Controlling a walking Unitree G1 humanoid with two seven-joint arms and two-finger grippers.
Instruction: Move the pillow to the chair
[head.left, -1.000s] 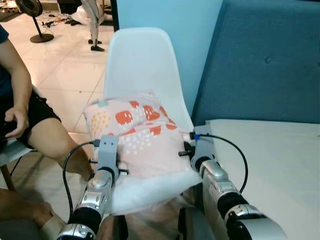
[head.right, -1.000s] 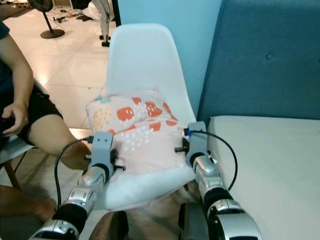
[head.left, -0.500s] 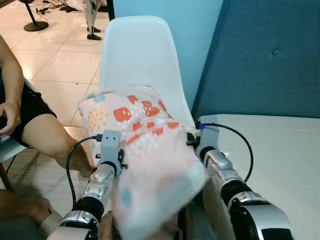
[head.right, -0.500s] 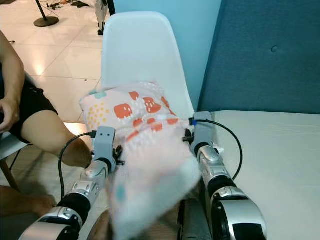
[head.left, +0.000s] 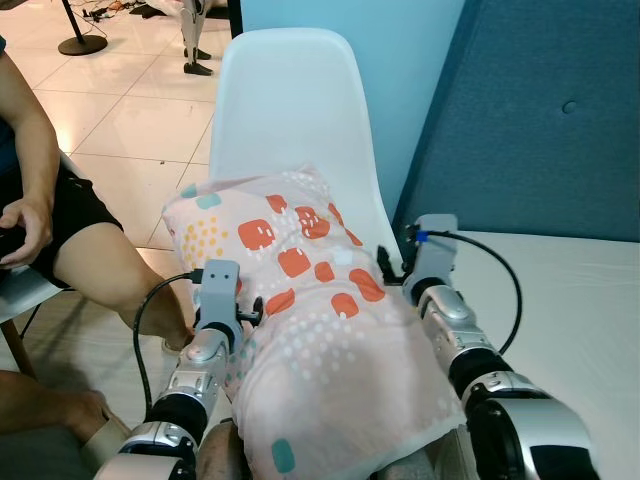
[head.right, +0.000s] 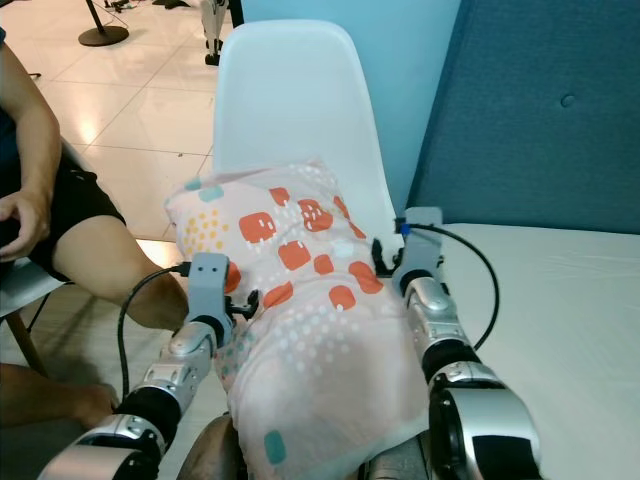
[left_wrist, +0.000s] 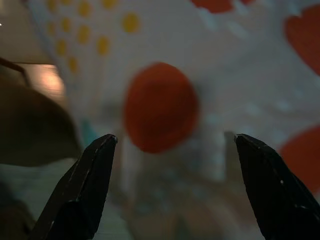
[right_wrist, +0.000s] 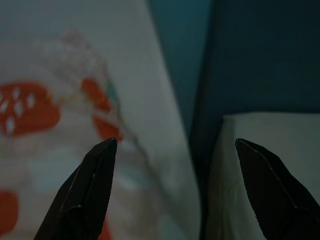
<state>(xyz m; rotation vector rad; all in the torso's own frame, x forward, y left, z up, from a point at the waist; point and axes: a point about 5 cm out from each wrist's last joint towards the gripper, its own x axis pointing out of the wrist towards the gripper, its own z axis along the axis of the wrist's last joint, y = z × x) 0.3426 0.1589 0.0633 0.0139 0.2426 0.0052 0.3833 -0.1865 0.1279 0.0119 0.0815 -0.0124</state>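
Left claw (left_wrist: 172, 165) spread wide with the pillow (head.left: 320, 330) right before it; right claw (right_wrist: 175, 170) equally spread, aimed along the pillow's edge toward the chair (head.left: 290, 110). The pillow is let go on the chair, neither claw pinching it, with its far end on the seat and its near end hanging toward the robot. Bed (head.left: 580, 300) close on the right, a seated person's leg (head.left: 105, 270) on the left, narrowing the approach.
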